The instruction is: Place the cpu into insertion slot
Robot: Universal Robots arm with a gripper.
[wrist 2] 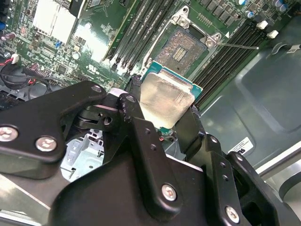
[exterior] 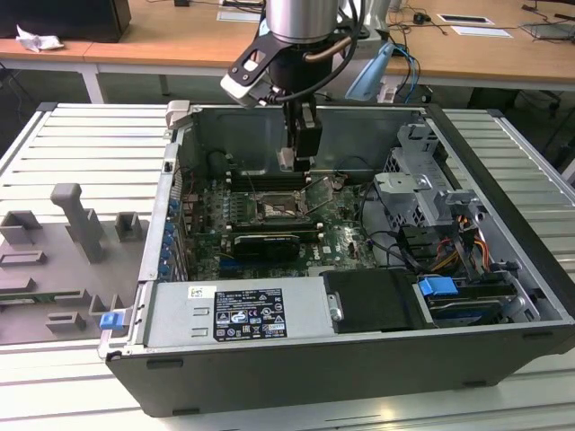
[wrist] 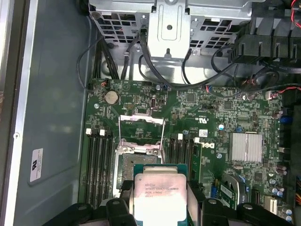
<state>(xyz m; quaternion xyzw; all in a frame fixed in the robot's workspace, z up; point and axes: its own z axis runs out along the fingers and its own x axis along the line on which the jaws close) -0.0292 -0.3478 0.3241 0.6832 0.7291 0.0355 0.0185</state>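
- Small flat square cpu with a silver-grey metal top and green rim (wrist 2: 167, 101): held clear of the board, up above the insertion slot and just off to one side of it, touching nothing but the claw
- Black two-finger gripper (wrist 2: 164, 110): clamped on the cpu, one finger on each of two opposite edges
- Square black insertion slot with a thin metal frame (wrist: 136, 157): frame stands open, thin wire lever (wrist 2: 235, 46) juts out beside it, contact field bare, nothing seated
- Long narrow black memory slots (wrist: 101, 160): banked on both sides of the insertion slot
- Green circuit board (wrist: 207, 108): all around the insertion slot
- Ribbed silver heat sink (wrist: 245, 147): well apart from the insertion slot
- Dark grey open computer case (exterior: 503, 180): walls in the board
- Progress, as judged: pick-up done, the carry over to the insertion slot close to done; cpu not yet squared over the insertion slot, not yet seated, grip not yet let go
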